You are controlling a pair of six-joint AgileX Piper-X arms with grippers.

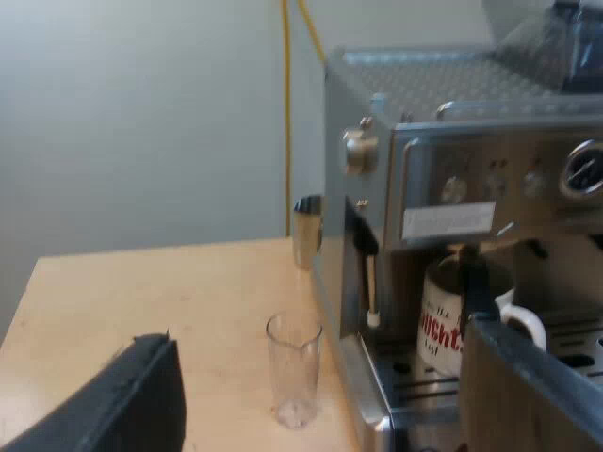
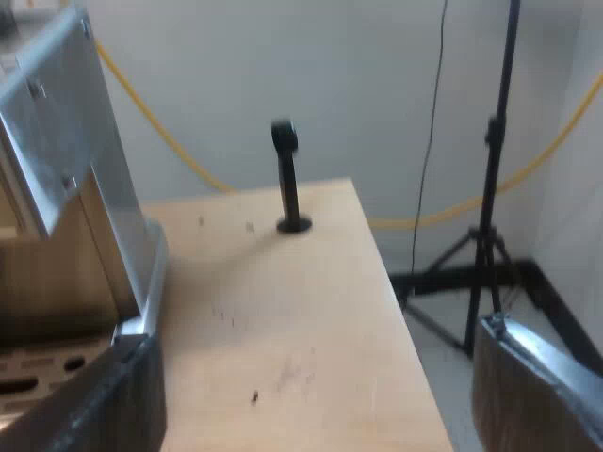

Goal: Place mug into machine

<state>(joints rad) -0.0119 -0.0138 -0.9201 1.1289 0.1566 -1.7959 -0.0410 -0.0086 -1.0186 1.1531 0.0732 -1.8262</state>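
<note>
Machine (image 1: 452,188): steel, with a dark hopper (image 1: 546,38) on top and a steam wand (image 1: 369,282) hanging at its front corner.
Tabletop (image 1: 170,292): pale wood, carrying the machine and the loose things.
Tripod (image 2: 485,235): black, on the floor beyond the tabletop's edge.
Left gripper (image 1: 320,377): fingers released and spread wide, grasping nothing. One finger stands before the drip tray and hides part of it.
Right gripper (image 2: 316,377): fingers released and wide apart over bare tabletop beside the machine's side wall.
Mug (image 1: 457,320): white with red lettering, upright on the drip tray. A dark machine part hangs just over its rim, so I cannot tell what is in it.
Jug (image 1: 306,231): metal, close against the machine's side, behind the glass.
Glass (image 1: 294,367): clear, empty and upright, just beside the machine's front corner.
Tamper (image 2: 287,179): black knob, upright, well apart from the machine.
</note>
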